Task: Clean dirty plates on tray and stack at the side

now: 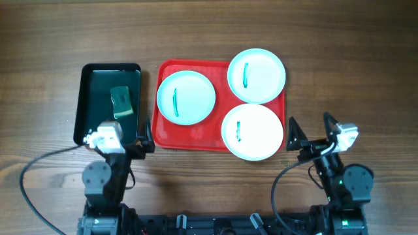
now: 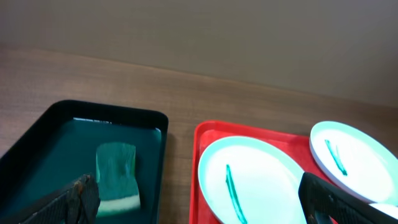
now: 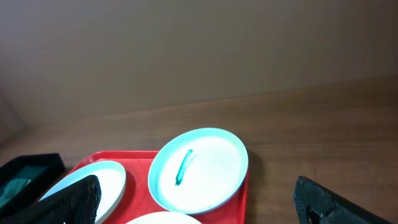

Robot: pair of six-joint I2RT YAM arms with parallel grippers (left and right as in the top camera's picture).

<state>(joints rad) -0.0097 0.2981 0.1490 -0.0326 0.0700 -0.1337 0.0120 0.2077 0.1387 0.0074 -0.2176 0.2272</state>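
Note:
Three pale-aqua plates, each with a green smear, lie on the red tray (image 1: 171, 134): the left plate (image 1: 186, 97), the top right plate (image 1: 257, 75) and the bottom right plate (image 1: 252, 131). My left gripper (image 1: 145, 138) is open and empty at the tray's near left corner. My right gripper (image 1: 312, 134) is open and empty above the table right of the tray. The left wrist view shows the left plate (image 2: 249, 180) and the tray rim (image 2: 198, 174) between its fingers (image 2: 205, 202). The right wrist view shows the top right plate (image 3: 199, 169) ahead of its fingers (image 3: 196, 202).
A dark green-black tray (image 1: 108, 101) stands left of the red tray and holds a green sponge (image 1: 121, 102), which also shows in the left wrist view (image 2: 117, 175). Cables hang from both arms above the wooden table.

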